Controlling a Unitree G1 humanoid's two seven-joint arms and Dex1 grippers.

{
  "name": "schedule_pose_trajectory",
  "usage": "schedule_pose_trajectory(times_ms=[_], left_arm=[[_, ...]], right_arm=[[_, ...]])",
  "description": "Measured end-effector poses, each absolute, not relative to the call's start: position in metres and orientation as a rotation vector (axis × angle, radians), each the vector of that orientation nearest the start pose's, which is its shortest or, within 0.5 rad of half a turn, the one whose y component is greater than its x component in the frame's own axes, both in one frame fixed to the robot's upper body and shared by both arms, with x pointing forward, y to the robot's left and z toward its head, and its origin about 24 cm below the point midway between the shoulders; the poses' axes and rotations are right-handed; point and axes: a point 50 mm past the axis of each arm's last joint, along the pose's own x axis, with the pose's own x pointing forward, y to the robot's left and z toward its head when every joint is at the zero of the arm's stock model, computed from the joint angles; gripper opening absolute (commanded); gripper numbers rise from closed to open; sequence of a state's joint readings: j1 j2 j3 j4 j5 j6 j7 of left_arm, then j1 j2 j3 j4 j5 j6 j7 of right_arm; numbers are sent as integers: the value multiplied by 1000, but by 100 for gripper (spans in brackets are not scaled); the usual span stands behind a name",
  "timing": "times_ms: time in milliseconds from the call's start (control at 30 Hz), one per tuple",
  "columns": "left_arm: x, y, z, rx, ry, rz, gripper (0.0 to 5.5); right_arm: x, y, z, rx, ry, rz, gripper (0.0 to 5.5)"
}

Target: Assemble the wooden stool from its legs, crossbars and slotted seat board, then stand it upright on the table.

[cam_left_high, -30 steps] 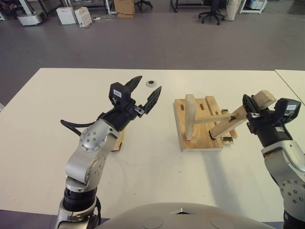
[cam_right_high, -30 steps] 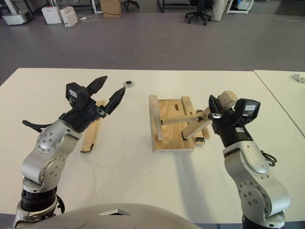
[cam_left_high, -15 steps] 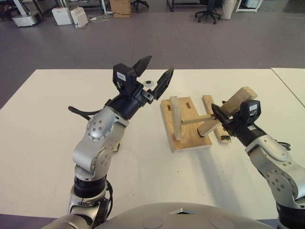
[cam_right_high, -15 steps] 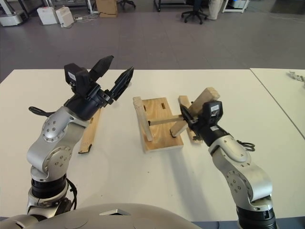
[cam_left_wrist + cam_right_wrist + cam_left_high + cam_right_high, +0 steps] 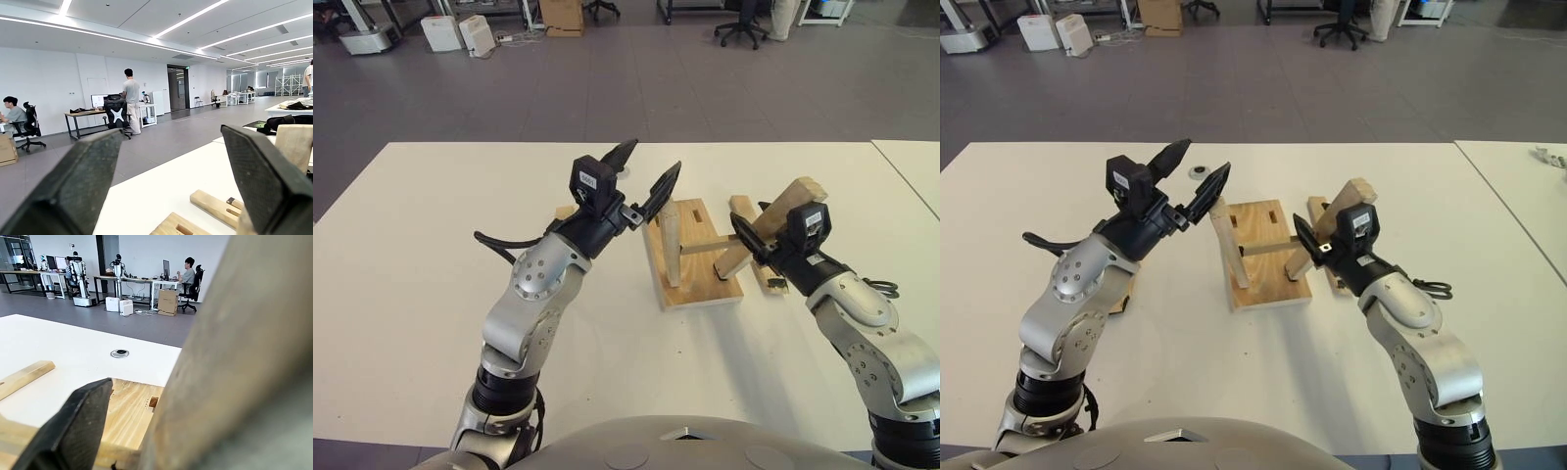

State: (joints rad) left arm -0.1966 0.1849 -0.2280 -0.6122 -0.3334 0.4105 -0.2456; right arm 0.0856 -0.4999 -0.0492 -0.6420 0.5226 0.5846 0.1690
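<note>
The slotted seat board [image 5: 703, 280] lies flat on the white table [image 5: 401, 255]. One wooden leg [image 5: 670, 243] stands upright on it, and a crossbar [image 5: 703, 248] joins it to a second, tilted leg [image 5: 793, 201]. My right gripper [image 5: 762, 233] is part open around that tilted leg, which looms close in the right wrist view [image 5: 234, 357]. My left gripper [image 5: 644, 176] hovers open just above and left of the upright leg, holding nothing. Its two fingers [image 5: 266, 171] frame the room in the left wrist view.
A loose wooden piece [image 5: 744, 211] lies behind the board on the right. Another wooden piece [image 5: 1120, 293] lies under my left arm. A small round cap [image 5: 1198, 171] sits near the table's far edge. A second table's corner [image 5: 911, 166] is at the right.
The head camera shifted over the last second. My left gripper has risen and swung right, close to the upright leg. The right gripper has opened partway around the tilted leg, now drawn in nearer the board.
</note>
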Motion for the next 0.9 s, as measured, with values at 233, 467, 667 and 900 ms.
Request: schedule_pose_trajectory(times_ms=[233, 467, 667, 900], left_arm=[[229, 81, 180, 24, -346, -695, 369], [239, 88, 239, -133, -431, -765, 369], [234, 90, 285, -108, -556, -847, 369], [246, 69, 180, -76, -271, -848, 369]], right_arm=[[215, -179, 128, -68, 82, 433, 283], [227, -206, 192, 210, -189, 555, 283], [240, -217, 279, 193, -383, 724, 283], [252, -218, 207, 138, -11, 709, 283]])
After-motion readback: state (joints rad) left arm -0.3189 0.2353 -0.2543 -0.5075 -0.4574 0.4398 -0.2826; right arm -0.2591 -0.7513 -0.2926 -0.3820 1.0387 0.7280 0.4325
